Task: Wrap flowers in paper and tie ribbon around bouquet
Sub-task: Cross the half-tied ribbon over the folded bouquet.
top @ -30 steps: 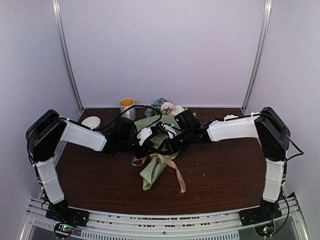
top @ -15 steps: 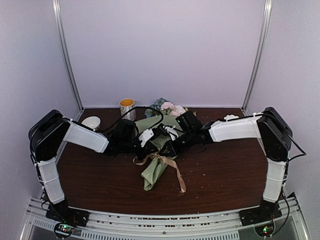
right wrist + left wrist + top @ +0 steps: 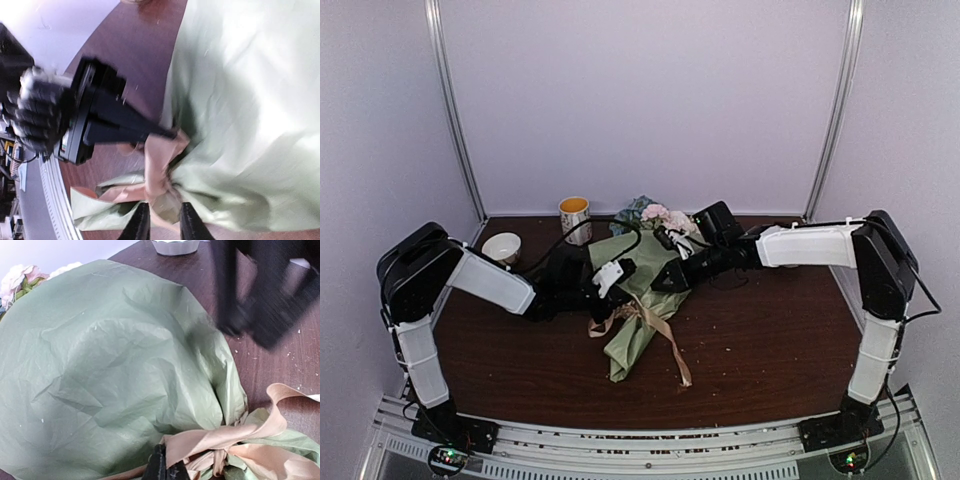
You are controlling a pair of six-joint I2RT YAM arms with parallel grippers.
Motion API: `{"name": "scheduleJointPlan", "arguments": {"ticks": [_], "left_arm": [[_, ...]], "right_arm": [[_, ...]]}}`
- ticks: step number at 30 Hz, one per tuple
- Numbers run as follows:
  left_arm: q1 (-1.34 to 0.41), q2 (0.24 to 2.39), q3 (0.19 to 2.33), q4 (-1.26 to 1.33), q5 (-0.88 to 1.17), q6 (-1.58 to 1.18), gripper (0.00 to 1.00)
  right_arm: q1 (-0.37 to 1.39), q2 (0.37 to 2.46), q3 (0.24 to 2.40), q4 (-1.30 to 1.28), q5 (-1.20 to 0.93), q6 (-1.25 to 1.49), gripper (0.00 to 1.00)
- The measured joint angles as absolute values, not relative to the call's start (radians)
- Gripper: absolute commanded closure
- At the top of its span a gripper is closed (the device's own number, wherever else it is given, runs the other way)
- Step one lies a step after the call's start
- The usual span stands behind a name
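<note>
The bouquet [image 3: 638, 300] lies on the brown table as a cone of sage-green paper [image 3: 100, 365], narrow end toward me. Pink and white flowers [image 3: 660, 214] show at its far, wide end and again as flowers [image 3: 17, 277] in the left wrist view. A tan ribbon [image 3: 650, 318] is tied around the cone's waist, with one tail trailing to the near right. My left gripper [image 3: 165, 471] is shut on a loop of the ribbon [image 3: 215, 436] beside the knot. My right gripper [image 3: 162, 227] stands a little open just off the knot; the left gripper [image 3: 125, 131] is visible pinching the ribbon [image 3: 160, 150].
A mug [image 3: 574, 213] with a yellow rim stands at the back, left of the blooms. A white bowl [image 3: 503, 246] sits at the far left. Crumbs are scattered over the table [image 3: 770, 340]. Both arms meet over the bouquet's middle.
My left gripper has shut on the ribbon loop. My right gripper has opened, let go of the ribbon and drawn back toward the far right.
</note>
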State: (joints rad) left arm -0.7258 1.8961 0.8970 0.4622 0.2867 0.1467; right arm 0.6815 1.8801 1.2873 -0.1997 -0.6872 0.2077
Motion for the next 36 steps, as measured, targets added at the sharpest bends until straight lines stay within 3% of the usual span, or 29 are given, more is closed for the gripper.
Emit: {"name": "scheduleJointPlan", "arguments": {"ticks": [13, 28, 36], "left_arm": [[-0.726, 1.896, 0.891, 0.479, 0.277, 0.147, 1.00], [-0.726, 1.896, 0.890, 0.484, 0.276, 0.136, 1.00], [-0.726, 1.896, 0.890, 0.496, 0.276, 0.127, 0.98]], "right_arm": [[0.696, 2.101, 1.539, -0.238, -0.701, 0.235, 0.87], [0.709, 2.117, 1.547, -0.307, -0.788, 0.205, 0.85], [0.709, 2.117, 1.545, -0.308, -0.767, 0.205, 0.78]]}}
